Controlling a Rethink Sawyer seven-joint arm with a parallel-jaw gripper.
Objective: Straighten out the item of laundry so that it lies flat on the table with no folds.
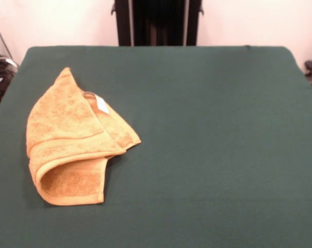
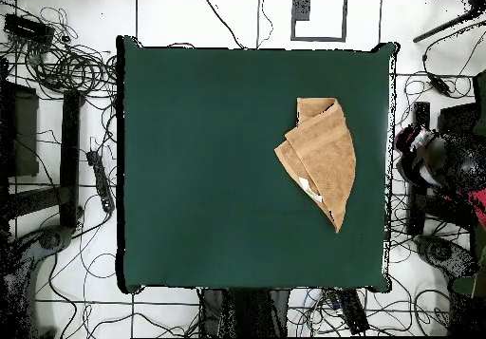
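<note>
The mustard-yellow towel (image 1: pixel 73 139) lies folded over itself on the left part of the dark green table (image 1: pixel 207 144) in the front view. Its near end curls over in a rolled fold, and a woven border band runs across it. A small white tag (image 1: pixel 102 104) shows near its upper middle. In the overhead view the towel (image 2: pixel 323 160) lies near the table's right edge, over the green table (image 2: pixel 209 164). No gripper or arm shows in the front view; in the overhead view the gripper shows just beyond the table's right edge.
A black stand (image 1: pixel 157 22) stands at the table's far side. In the overhead view cables and equipment (image 2: pixel 57 117) lie on the floor around the table, and dark and red gear (image 2: pixel 446 178) sits beside its right edge.
</note>
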